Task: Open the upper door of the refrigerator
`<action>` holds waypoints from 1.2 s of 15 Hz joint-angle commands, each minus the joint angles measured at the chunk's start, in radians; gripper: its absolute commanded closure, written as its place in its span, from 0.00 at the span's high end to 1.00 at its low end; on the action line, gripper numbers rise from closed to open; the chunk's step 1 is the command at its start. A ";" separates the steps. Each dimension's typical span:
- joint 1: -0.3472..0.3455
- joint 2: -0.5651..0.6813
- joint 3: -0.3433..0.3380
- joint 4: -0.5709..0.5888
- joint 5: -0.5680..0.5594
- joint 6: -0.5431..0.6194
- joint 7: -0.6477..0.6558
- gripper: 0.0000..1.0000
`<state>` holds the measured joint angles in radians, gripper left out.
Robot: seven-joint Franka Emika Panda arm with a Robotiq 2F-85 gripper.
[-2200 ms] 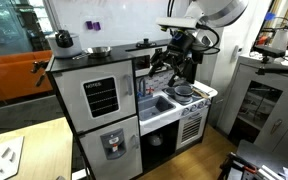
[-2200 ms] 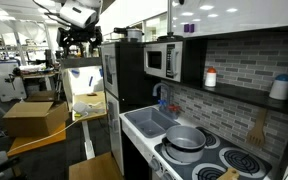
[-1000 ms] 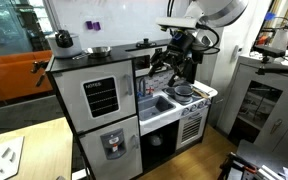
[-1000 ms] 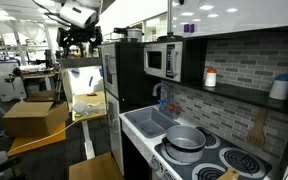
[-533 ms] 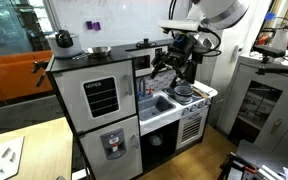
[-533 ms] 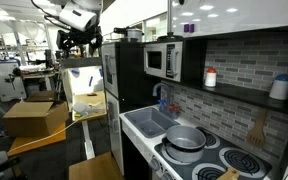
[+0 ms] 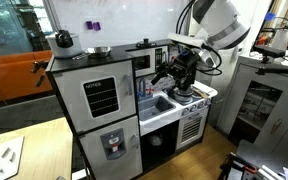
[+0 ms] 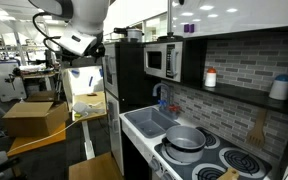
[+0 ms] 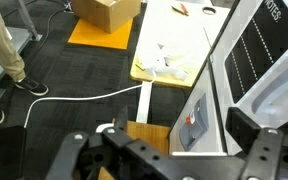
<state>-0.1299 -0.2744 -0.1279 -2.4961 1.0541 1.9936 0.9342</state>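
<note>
The refrigerator (image 7: pixel 84 125) stands at the left of the play kitchen. Its upper door (image 7: pixel 101 98), grey with a black lined panel, lies flush with the frame, and the shorter dispenser door (image 7: pixel 114 143) sits below it. My gripper (image 7: pixel 173 75) hangs out in front of the fridge, apart from the door. In an exterior view the gripper (image 8: pixel 87 47) is out in front of the fridge's (image 8: pixel 124 75) top corner. In the wrist view the gripper (image 9: pixel 184 135) is open and empty, looking down the upper door (image 9: pixel 256 45) and dispenser door (image 9: pixel 189 115).
A sink (image 8: pixel 149 122), a pot (image 8: pixel 186 138) on the stovetop and a microwave (image 8: pixel 162 60) sit beside the fridge. A kettle (image 7: pixel 63 39) stands on top. On the floor lie a cardboard box (image 9: pixel 104 12) and a white cable (image 9: pixel 74 98). A wooden table (image 9: pixel 174 45) and a person's legs (image 9: pixel 4 50) are nearby.
The arm has swung and the gripper has dropped lower, now beside the fridge's upper part. The upper door has not moved.
</note>
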 commanded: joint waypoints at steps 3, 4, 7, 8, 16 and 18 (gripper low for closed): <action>0.007 0.056 0.034 0.011 0.194 0.072 -0.076 1.00; 0.012 0.064 0.043 0.011 0.227 0.088 -0.083 1.00; 0.026 0.088 0.066 0.011 0.314 0.130 -0.109 1.00; 0.032 0.096 0.072 0.011 0.339 0.146 -0.119 1.00; 0.051 0.139 0.088 0.014 0.449 0.225 -0.205 1.00; 0.051 0.151 0.088 0.019 0.464 0.243 -0.224 1.00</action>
<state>-0.0836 -0.1461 -0.0446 -2.4939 1.4739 2.1988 0.7529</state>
